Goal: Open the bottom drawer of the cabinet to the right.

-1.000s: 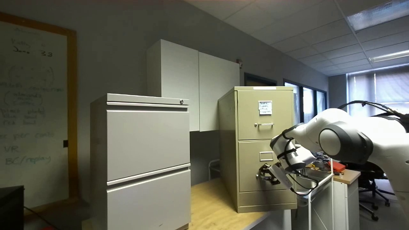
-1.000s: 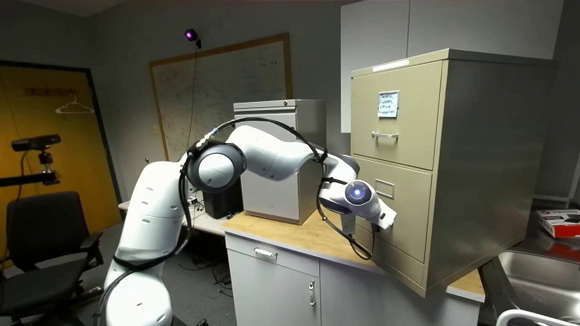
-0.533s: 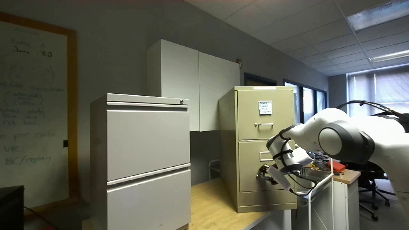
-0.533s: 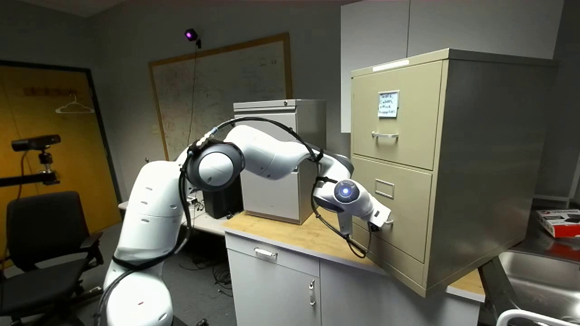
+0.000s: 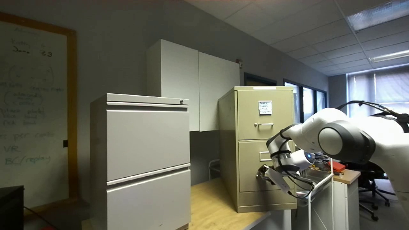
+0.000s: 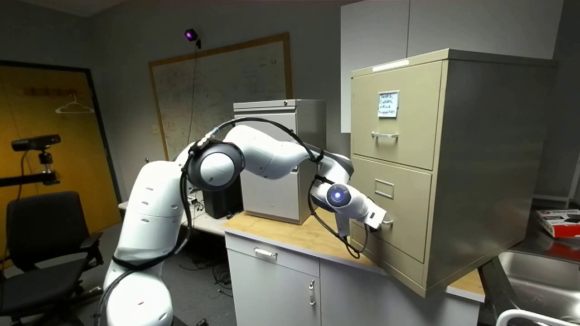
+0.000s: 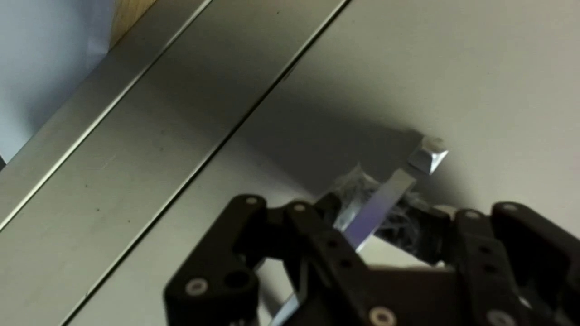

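Observation:
The cabinet [image 5: 228, 143] is tall, narrow and beige-tan; it also shows at the right in an exterior view [image 6: 494, 158]. Its bottom drawer [image 5: 247, 166] has a label holder with no card and sits flush with the cabinet. In the wrist view the drawer front [image 7: 507, 113] fills most of the picture. The drawer's metal handle [image 7: 378, 208] runs diagonally between my gripper's fingers [image 7: 383, 219], whose ragged taped pads appear to press it from both sides. One end of the handle [image 6: 388, 222] shows beside the hand. In an exterior view my gripper [image 5: 262, 173] mostly hides the handle.
A small silver knob [image 7: 428, 155] stands beside the handle. The upper drawer [image 5: 265, 123] is shut. A light-grey two-drawer cabinet [image 5: 148, 137] stands on the wooden counter [image 5: 209, 198]. A sink [image 6: 539, 280] and a red-and-white box [image 6: 559, 222] lie beside the beige cabinet.
My wrist has swung and tilted a little away from the drawer front, while the fingertips have stayed at the handle. More of the handle's end shows. The drawer has not visibly moved.

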You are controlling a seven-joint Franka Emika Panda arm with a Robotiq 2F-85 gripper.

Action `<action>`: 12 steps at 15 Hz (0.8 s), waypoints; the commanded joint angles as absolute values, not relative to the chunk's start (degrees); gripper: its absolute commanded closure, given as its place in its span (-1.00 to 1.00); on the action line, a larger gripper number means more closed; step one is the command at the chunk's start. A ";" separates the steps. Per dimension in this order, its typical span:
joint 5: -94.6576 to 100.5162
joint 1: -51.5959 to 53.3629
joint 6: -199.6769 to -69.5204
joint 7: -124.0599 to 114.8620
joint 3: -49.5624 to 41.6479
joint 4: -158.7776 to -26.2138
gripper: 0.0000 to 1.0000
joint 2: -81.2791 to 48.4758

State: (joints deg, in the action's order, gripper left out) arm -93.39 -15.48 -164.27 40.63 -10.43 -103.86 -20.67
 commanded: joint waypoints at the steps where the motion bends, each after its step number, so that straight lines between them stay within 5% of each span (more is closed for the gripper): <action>1: -96.90 -12.72 -161.53 42.71 -6.96 -109.14 0.97 -16.45; 12: -97.74 -13.77 -160.34 44.83 -8.13 -115.70 0.97 -11.82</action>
